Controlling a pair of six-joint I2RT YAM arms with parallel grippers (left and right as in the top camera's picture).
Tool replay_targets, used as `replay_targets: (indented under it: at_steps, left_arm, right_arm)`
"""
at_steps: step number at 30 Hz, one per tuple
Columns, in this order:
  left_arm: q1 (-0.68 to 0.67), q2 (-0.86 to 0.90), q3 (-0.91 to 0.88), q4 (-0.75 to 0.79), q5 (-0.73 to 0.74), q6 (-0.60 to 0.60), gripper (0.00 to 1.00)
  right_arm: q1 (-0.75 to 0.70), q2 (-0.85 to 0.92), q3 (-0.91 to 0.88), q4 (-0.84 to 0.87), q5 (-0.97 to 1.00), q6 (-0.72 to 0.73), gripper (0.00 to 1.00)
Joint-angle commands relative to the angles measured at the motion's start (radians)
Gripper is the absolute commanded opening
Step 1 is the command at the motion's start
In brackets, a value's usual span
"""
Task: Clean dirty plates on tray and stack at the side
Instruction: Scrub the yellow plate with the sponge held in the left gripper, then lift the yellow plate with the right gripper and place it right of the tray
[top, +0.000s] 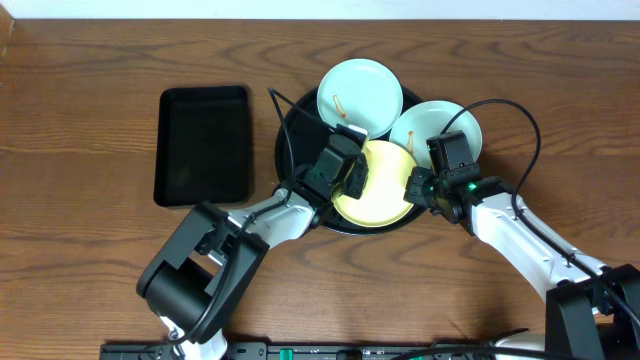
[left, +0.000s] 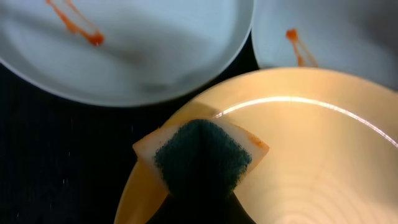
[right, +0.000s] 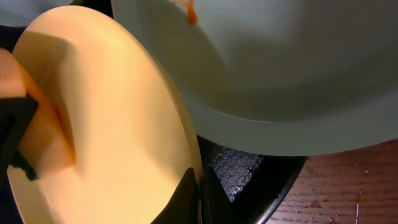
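Note:
The round black tray (top: 290, 150) holds three plates. A pale mint plate (top: 360, 95) with an orange smear sits at the back, a second mint plate (top: 440, 125) with a smear at the right, and the pale yellow plate (top: 385, 185) in front, tilted. My left gripper (top: 352, 172) is shut on a yellow sponge with a dark green pad (left: 202, 158), pressed on the yellow plate (left: 311, 155). My right gripper (top: 418, 186) is shut on the yellow plate's rim (right: 193, 180); the mint plate (right: 280, 74) lies beside it.
A smaller rectangular black tray (top: 203, 143) lies on the wooden table to the left of the round tray. Black cables loop over the tray's left rim and behind the right arm.

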Motion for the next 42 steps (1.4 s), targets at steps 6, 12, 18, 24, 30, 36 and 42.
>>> replay_targets:
  at_steps: [6,12,18,24,30,36,42]
  left_arm:
    - [0.015,0.064,-0.008,0.055,-0.015,-0.005,0.08]
    - [0.019,0.089,-0.008,0.109,-0.014,-0.005,0.08]
    - [0.019,0.089,-0.008,0.206,-0.008,-0.005,0.08]
    - [0.019,0.088,-0.007,0.272,0.023,-0.005,0.08]
    - [0.023,-0.022,0.021,0.334,0.108,-0.005,0.08]
    - [0.122,-0.361,0.022,0.102,0.104,-0.005,0.08]
    - [0.356,-0.597,0.022,-0.322,0.129,-0.01,0.08]
  right_arm:
    - [0.003,0.002,-0.003,0.006,-0.004,-0.009,0.01]
    - [0.003,0.002,-0.003,0.007,-0.004,-0.009,0.01]
    - [0.003,0.002,-0.003,0.007,-0.004,-0.009,0.01]
    - [0.003,0.002,-0.003,0.007,-0.004,-0.01,0.01]
    - [0.003,0.002,-0.003,0.006,-0.003,-0.01,0.01]
    - [0.003,0.002,-0.003,0.007,0.003,-0.01,0.01]
    - [0.003,-0.01,0.01,0.005,0.002,-0.054,0.01]
